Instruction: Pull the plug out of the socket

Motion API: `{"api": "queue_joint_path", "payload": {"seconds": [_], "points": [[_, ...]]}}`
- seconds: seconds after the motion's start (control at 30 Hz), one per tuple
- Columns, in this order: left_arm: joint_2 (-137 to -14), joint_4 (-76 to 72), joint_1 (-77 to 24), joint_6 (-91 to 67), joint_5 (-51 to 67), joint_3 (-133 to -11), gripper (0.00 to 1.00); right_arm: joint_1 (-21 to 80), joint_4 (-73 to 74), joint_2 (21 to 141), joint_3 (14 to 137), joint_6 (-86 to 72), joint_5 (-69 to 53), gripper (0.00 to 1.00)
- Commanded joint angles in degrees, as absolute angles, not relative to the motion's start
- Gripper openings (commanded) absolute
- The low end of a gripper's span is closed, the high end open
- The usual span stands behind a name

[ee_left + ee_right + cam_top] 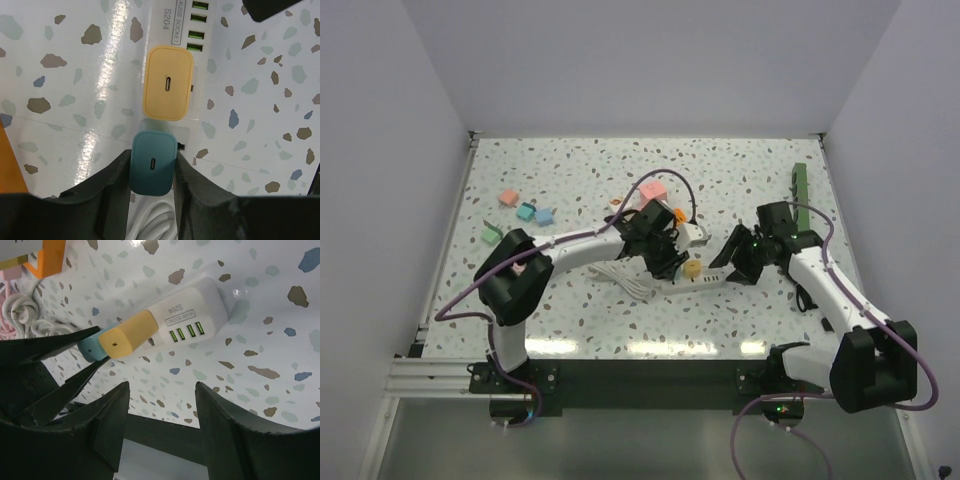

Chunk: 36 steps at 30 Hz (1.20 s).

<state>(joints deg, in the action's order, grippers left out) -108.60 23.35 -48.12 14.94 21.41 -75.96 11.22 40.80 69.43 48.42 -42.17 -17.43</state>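
L gripper (151,172) pinches teal plug (152,150) in power strip (200,305); R gripper (161,387) spread nearby. Next, prob: straight pull out.

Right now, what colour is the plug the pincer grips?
Teal. The plug shows best in the left wrist view.

On my remote feed, the speckled tabletop (60,115) shines glossy under a streak of glare. The power strip (150,30) is smooth white plastic. The yellow charger (168,83) and teal charger (152,163) look satin-smooth plastic. On the left gripper (152,159), the fingers (107,192) are matt black, faintly grainy.
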Motion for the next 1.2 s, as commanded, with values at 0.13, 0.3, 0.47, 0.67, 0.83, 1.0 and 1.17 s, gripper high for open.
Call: {"api": "queue_joint_path", "payload": {"seconds": [0.13,0.3,0.47,0.67,0.83,1.0,1.17], "points": [[-101.5,19.2,-49.0,0.4,17.6,-71.7,0.0,9.8,33.6,66.7,45.4,-53.2,-19.9,0.61],[-101.1,18.4,-49.0,-6.7,19.7,-74.0,0.0,9.8,32.0,70.4,44.6,-55.5,-22.5,0.68],[-101.9,17.1,-46.4,-18.8,24.3,-76.1,0.0,9.8,31.2,69.4,43.3,-55.8,-20.3,0.72],[-100.2,2.9,-43.9,-32.1,33.0,-70.1,0.0,9.8,29.3,67.3,41.8,-58.4,-15.4,0.85],[-99.9,1.0,-43.9,-34.4,34.3,-68.8,0.0,9.8,27.0,63.6,39.5,-62.7,-7.7,0.87],[-99.6,-3.1,-43.9,-37.1,35.8,-67.2,0.0,9.8,22.8,62.5,39.7,-64.2,-3.1,0.87],[-97.5,-7.3,-43.9,-40.9,35.3,-65.2,0.0,9.8,19.3,68.2,39.6,-65.7,-3.0,0.82]]}}
